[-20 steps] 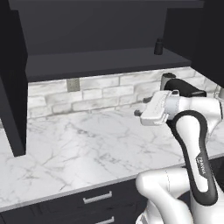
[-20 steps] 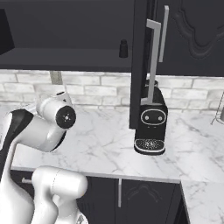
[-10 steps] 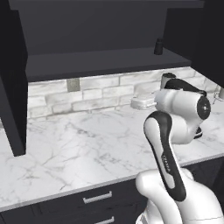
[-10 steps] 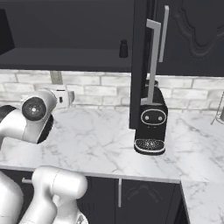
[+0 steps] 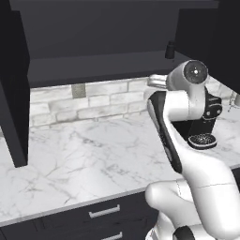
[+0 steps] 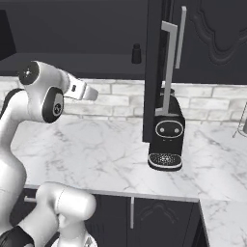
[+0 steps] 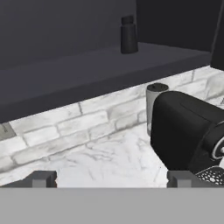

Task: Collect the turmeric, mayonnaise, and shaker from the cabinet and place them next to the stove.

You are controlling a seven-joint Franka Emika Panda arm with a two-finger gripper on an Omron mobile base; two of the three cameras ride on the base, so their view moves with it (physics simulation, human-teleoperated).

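Shaker (image 7: 128, 35) upright on the cabinet (image 7: 78, 72) shelf, long axis vertical, gripper (image 7: 111, 179) well below it, fingertips (image 7: 43, 179) wide apart, holding nothing

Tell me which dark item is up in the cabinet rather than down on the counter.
The small black shaker stands on the cabinet shelf. The black coffee machine sits below on the marble counter.

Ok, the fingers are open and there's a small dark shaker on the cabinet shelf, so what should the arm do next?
Probably raise the hand and advance toward the shaker. It stands upright set back from the front edge of the cabinet shelf, above the coffee machine, while the open fingers point lower, at the backsplash, holding nothing.
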